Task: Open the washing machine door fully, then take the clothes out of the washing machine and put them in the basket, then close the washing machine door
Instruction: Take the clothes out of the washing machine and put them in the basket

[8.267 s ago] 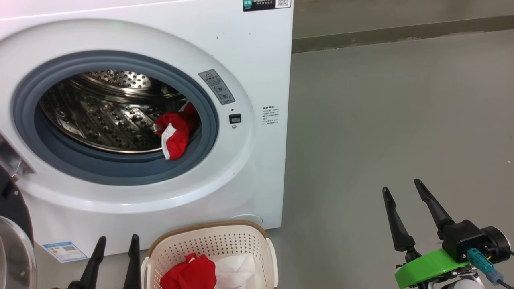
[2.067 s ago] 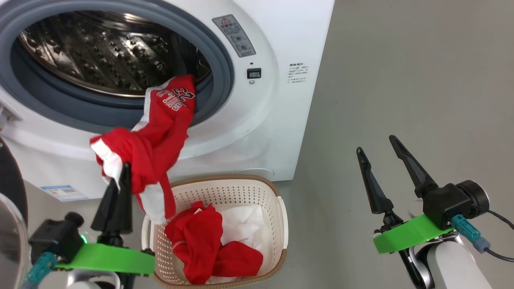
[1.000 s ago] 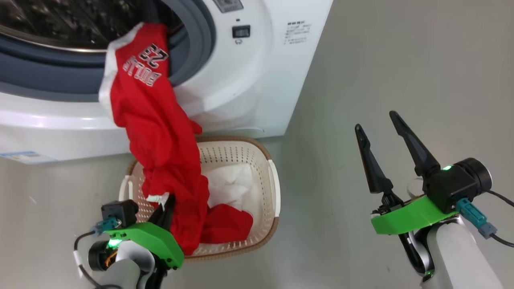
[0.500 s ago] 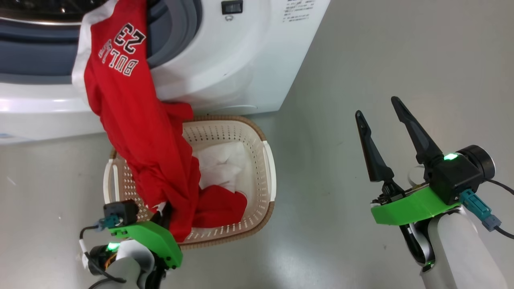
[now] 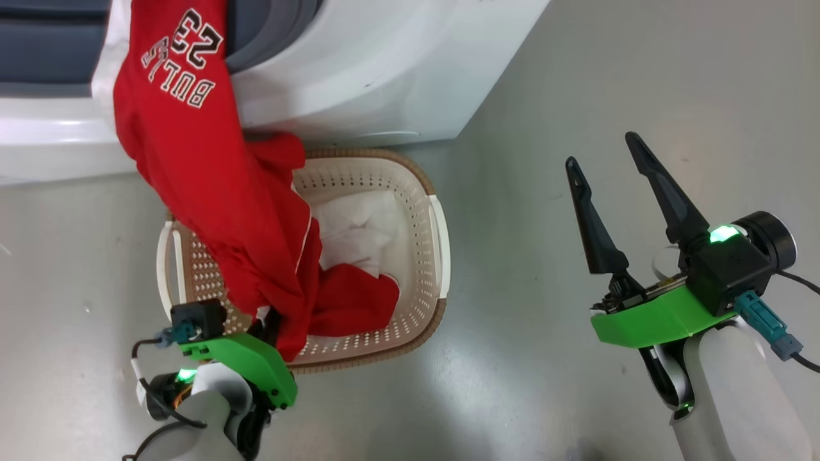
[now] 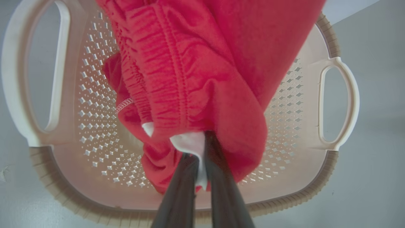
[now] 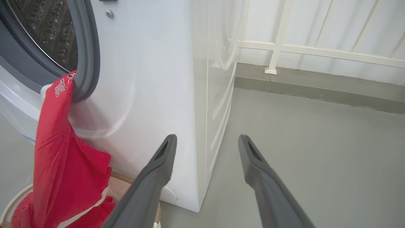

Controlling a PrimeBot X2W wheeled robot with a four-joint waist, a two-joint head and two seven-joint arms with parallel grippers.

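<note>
The washing machine (image 5: 359, 70) fills the top of the head view; its door is out of view. A red "BULLS 23" jersey (image 5: 211, 192) stretches from the drum opening down over the cream basket (image 5: 441, 256). My left gripper (image 5: 269, 323) is shut on the jersey's lower end at the basket's near rim. In the left wrist view the left gripper (image 6: 198, 148) pinches the jersey (image 6: 202, 79) by its white trim above the basket (image 6: 329, 171). A white garment (image 5: 359, 224) and a red piece (image 5: 355, 307) lie in the basket. My right gripper (image 5: 600, 150) stands open over the floor to the right, holding nothing.
Bare grey floor (image 5: 525, 358) surrounds the basket and lies under the right arm. In the right wrist view, the right gripper (image 7: 207, 137) faces the washing machine (image 7: 152, 63) corner and the hanging jersey (image 7: 57, 142). A white railing (image 7: 316, 50) runs along the back.
The head camera has shifted, so machine and basket sit differently in the picture. More of the jersey hangs out of the drum. The left gripper has shut on the jersey; the right one stays open.
</note>
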